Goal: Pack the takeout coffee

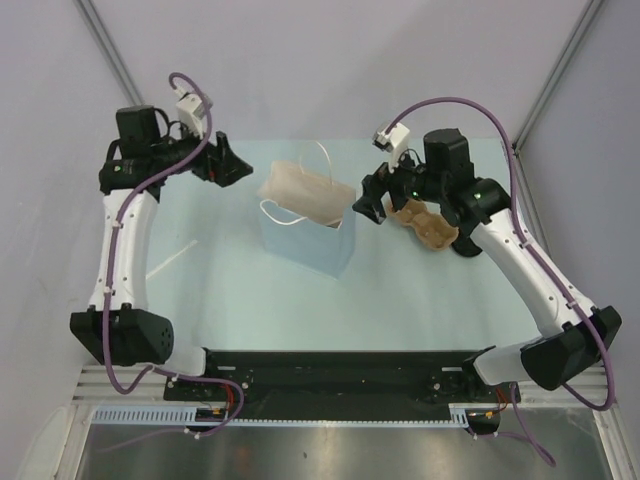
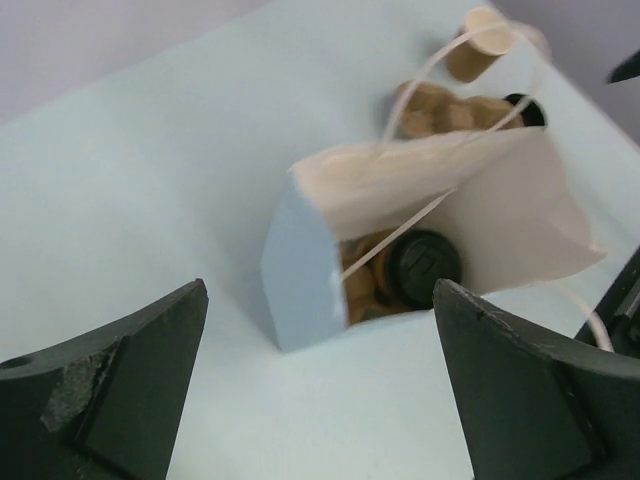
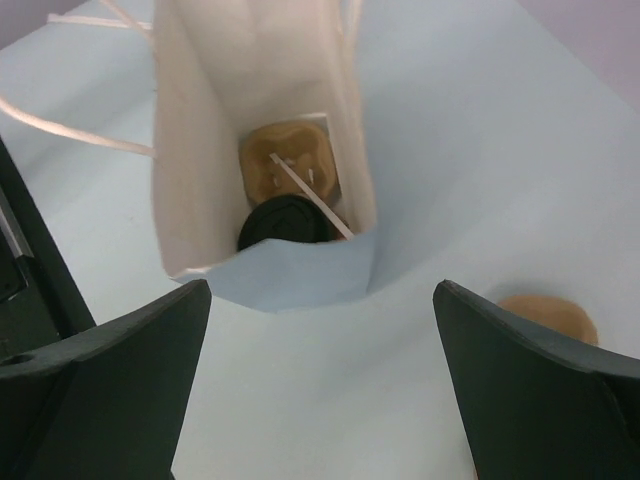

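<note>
The takeout coffee, showing only its black lid, stands inside the light-blue paper bag in the middle of the table. From the left wrist view the same lid lies low in the bag beside brown pulp. My left gripper hangs open to the left of the bag, apart from it, with nothing between its fingers. My right gripper is open at the bag's right side, also holding nothing, and looks down into the bag's mouth.
A brown moulded-pulp carrier sits on the table right of the bag, partly under my right arm. Another pulp piece lies in the bag beside the lid. Beyond the bag a tan cup lies tipped over. White handles stick out of the bag.
</note>
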`<state>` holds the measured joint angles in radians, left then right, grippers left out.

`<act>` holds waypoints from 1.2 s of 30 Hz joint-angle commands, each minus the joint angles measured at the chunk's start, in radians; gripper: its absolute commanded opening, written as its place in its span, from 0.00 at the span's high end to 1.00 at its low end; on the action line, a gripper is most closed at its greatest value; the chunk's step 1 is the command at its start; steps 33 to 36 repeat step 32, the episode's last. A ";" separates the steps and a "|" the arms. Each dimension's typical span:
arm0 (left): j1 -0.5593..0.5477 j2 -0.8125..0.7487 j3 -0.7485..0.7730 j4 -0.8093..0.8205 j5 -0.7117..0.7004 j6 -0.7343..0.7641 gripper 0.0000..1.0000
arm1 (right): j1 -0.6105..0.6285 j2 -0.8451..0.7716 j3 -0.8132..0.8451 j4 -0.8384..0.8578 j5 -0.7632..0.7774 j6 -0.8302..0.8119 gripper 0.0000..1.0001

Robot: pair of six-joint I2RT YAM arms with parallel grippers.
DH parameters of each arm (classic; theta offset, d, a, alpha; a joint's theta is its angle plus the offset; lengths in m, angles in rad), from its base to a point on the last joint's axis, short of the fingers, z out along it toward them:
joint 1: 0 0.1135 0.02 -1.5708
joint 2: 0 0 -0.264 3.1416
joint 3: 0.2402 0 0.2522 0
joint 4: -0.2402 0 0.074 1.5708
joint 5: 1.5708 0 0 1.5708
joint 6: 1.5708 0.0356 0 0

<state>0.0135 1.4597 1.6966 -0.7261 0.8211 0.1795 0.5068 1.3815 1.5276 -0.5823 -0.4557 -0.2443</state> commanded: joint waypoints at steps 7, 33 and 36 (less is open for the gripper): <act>0.132 -0.183 -0.323 -0.159 -0.272 0.044 0.00 | -0.197 -0.134 -0.187 0.055 0.002 0.184 0.00; 0.029 -0.515 -0.784 -0.022 -0.494 0.061 0.01 | -0.499 -0.608 -0.567 -0.142 -0.008 0.148 0.00; 0.029 -0.515 -0.784 -0.022 -0.494 0.061 0.01 | -0.499 -0.608 -0.567 -0.142 -0.008 0.148 0.00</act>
